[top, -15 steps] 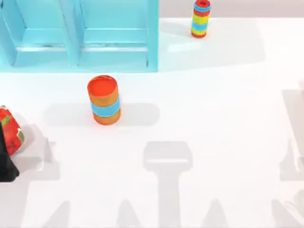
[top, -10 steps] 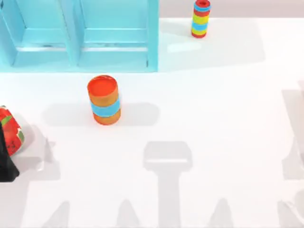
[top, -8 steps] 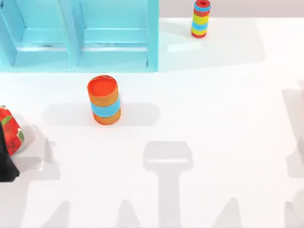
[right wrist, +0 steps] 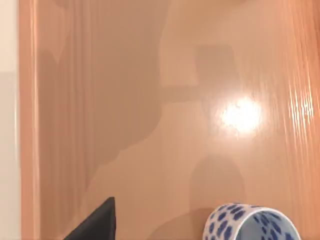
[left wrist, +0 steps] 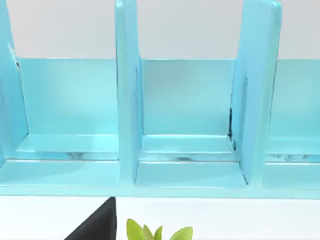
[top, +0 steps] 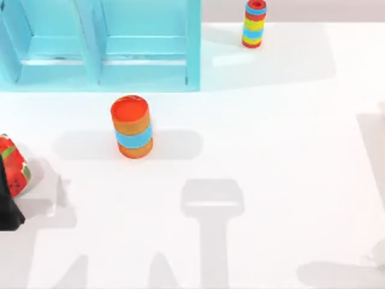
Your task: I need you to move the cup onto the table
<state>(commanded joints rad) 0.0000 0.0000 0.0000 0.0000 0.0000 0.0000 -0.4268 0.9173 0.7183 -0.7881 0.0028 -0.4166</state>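
White-and-blue, the speckled cup [right wrist: 250, 223] sat at the edge of the right wrist view, its open rim turned toward the camera, over a glossy wood-toned surface [right wrist: 150, 100] with a bright glare spot. Whether it rested on that surface or hung above it could not be told. A dark part of the right gripper [right wrist: 96, 222] showed beside it, apart from the cup; whether that gripper was open or closed, or held anything, could not be told.

On the white table [top: 271, 120], the orange cylinder with a light-blue band [top: 132, 126] stood upright in front of the light-blue shelf unit [top: 99, 45], where it had been 0.9 s earlier. The striped stack [top: 254, 24] at the far side and the watermelon-patterned cup [top: 12, 164] at the left edge had not shifted either. The left arm [top: 7, 208] stayed parked beside the watermelon cup. What had changed was the shadow at the table's right: the broad band along the right edge had thinned, and a new long shadow [top: 337, 274] lay across the near right corner.

From the left wrist, the left gripper [left wrist: 95, 229] faced the shelf's compartments, with green leafy tips [left wrist: 155, 233] just beside it; its opening could not be told.
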